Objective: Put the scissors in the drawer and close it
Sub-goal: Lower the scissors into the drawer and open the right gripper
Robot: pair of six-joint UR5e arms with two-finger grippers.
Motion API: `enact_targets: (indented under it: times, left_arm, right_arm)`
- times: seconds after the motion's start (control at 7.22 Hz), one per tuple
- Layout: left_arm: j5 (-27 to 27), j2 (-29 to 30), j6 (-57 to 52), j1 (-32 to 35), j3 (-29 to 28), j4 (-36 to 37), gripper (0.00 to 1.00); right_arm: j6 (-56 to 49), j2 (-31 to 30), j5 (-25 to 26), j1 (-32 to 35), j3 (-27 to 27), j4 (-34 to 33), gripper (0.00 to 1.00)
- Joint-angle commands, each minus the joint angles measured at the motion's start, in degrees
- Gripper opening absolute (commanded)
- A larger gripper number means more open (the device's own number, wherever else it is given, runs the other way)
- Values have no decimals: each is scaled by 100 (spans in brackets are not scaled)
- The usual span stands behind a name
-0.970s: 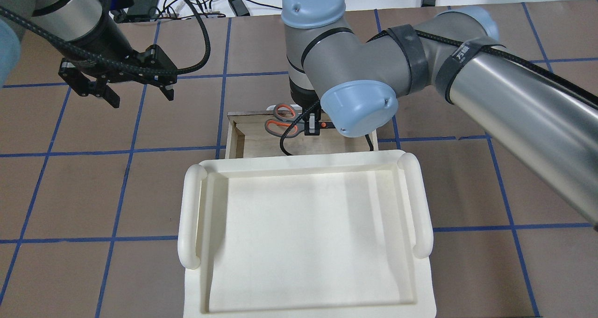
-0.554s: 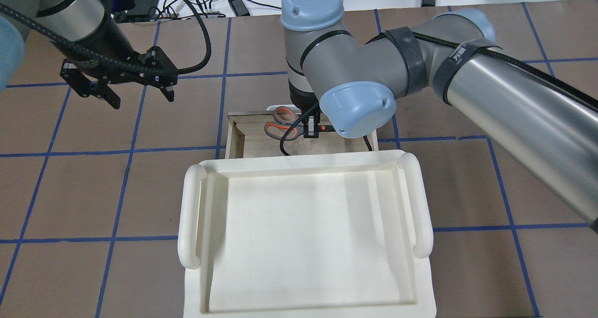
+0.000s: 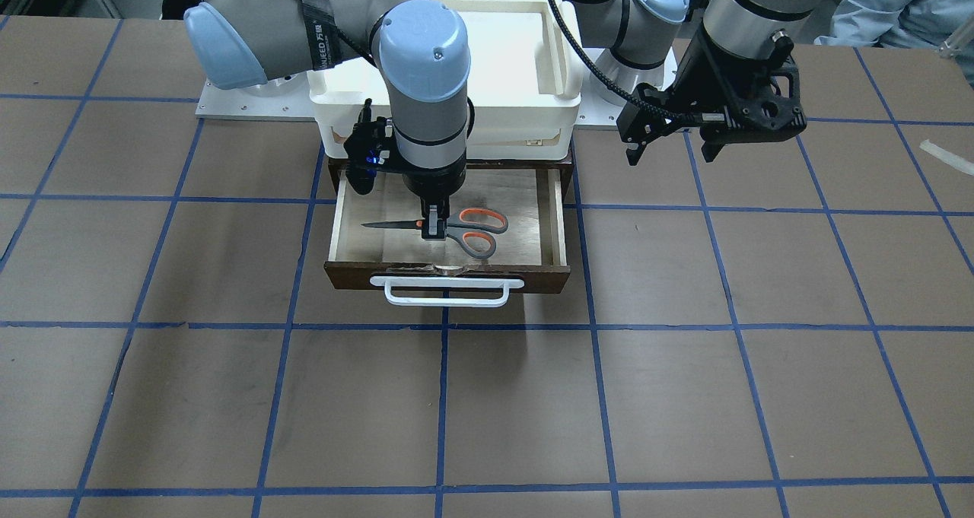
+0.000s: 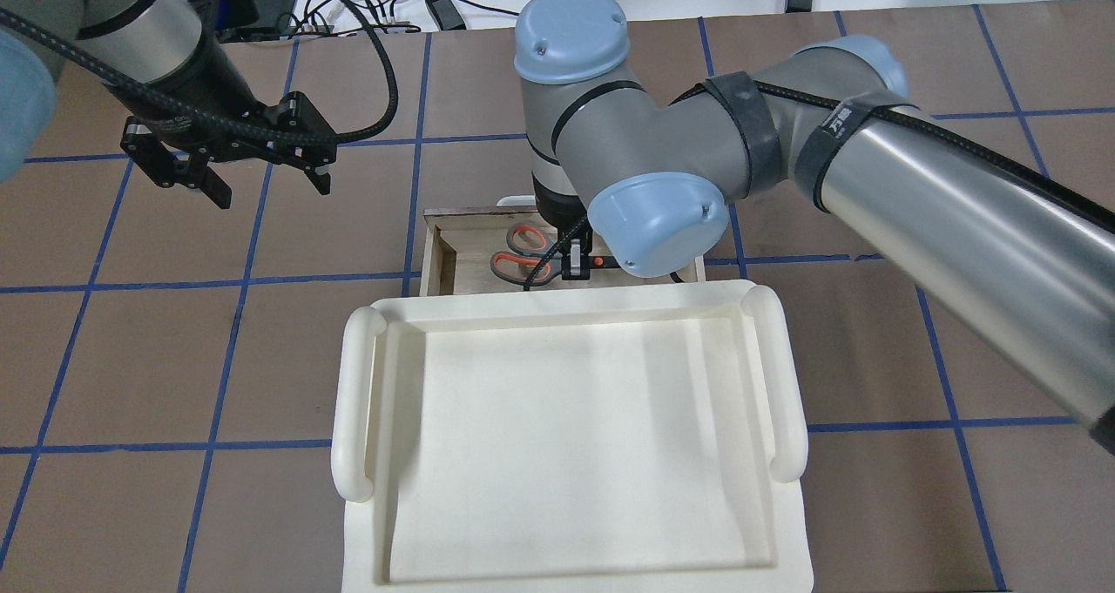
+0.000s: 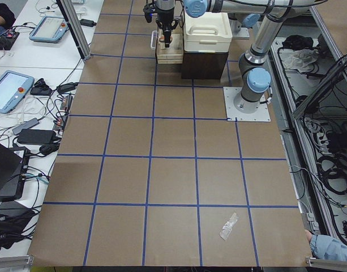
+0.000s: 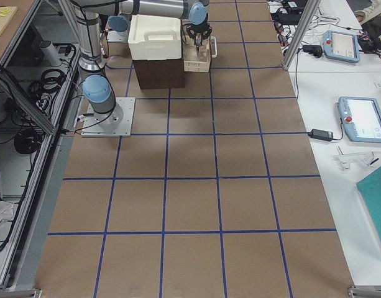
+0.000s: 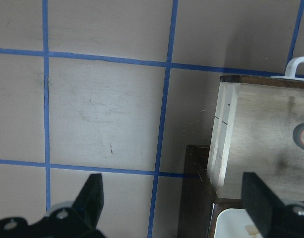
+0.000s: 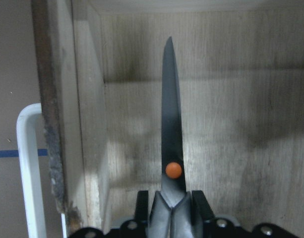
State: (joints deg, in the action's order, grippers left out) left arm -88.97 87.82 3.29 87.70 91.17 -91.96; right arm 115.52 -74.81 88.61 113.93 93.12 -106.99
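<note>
Clamping scissors (image 3: 455, 230) at the pivot with the right pincer (image 3: 434, 229), low in the open drawer (image 3: 544, 277) at frame centre, left pincer (image 3: 671, 155) spread empty at upper right; liable to drag them askew if lifted before fully letting go.

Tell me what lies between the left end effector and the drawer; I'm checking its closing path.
Only bare table with blue tape lines separates the left end effector from the drawer, as the front-facing and overhead views show.
</note>
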Motion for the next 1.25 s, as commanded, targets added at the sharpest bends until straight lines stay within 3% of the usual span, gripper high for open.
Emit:
enact_targets:
  times: [0.0,0.55,0.97,1.11]
  left_arm:
    - [11,24,13,1,50,55,100]
    - [11,33,22,1,50,38,100]
    - [-102,42,-48,-7,-20,73,100]
    - [-94,77,-13,-7,-56,107,100]
  right_arm:
    - [14,27,7,85,39,3,11]
    - [14,63,16,85,250,-67,13]
    - [6,115,-1,85,259,-76,25]
    - [6,124,-19,85,259,-76,43]
